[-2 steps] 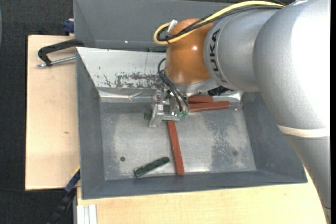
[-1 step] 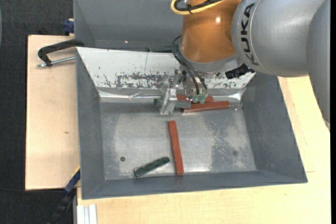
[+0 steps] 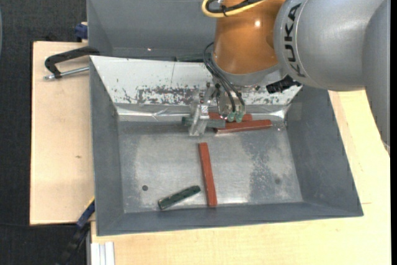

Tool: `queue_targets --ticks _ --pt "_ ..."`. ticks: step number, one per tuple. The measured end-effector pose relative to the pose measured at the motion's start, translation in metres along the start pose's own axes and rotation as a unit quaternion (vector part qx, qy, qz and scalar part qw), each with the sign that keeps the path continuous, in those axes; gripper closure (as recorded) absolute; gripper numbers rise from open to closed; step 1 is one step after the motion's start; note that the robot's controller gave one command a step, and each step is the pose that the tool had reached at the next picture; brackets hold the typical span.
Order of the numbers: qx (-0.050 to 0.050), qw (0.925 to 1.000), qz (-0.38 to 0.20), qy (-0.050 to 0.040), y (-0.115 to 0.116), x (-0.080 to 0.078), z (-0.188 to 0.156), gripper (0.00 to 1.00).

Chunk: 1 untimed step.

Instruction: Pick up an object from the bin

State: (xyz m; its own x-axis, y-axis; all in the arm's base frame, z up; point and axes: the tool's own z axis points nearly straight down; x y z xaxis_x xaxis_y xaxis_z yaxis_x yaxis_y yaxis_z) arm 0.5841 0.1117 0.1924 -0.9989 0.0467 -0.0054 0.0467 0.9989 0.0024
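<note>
Grey "KUKA" arm (image 3: 345,22), hand (image 3: 217,113) over rear stick (image 3: 251,125)

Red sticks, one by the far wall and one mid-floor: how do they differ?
The far red stick lies crosswise along the far wall; the mid-floor red stick runs from the centre toward the near wall. The far red stick has one end under the gripper; the mid-floor red stick lies clear of it, its near end beside a dark green stick. Both are slim, red and flat on the floor.
</note>
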Motion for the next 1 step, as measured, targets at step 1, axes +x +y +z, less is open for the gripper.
queue_targets --ticks 1 --pt "0.001 0.9978 -0.067 0.0039 -0.0023 0.001 -0.024 1.0"
